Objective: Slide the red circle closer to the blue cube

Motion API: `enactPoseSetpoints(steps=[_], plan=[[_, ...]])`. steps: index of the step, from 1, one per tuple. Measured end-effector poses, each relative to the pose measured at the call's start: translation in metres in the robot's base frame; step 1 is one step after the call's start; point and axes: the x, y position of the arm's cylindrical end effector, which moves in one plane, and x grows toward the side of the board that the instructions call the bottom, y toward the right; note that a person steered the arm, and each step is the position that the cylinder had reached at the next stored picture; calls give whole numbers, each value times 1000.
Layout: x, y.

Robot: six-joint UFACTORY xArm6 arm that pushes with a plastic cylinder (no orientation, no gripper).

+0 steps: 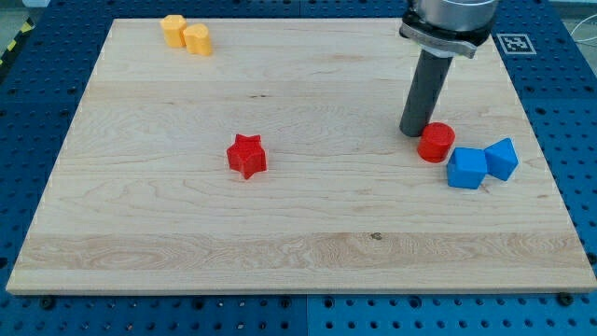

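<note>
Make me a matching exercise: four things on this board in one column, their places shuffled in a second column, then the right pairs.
Column one:
1. red circle
2. red star
3. yellow blocks
4. my tip

Column two:
A. near the view's top left corner of the board
B. alone near the middle of the board
C. just left of the blue cube, touching or nearly so
D. at the upper left edge of the red circle

Pairs: 1-C, 2-B, 3-A, 4-D
</note>
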Motion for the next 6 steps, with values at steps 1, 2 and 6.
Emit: enactPoseSetpoints(steps=[1,2,6], plan=[[0,-15],[17,-46],[40,-38]])
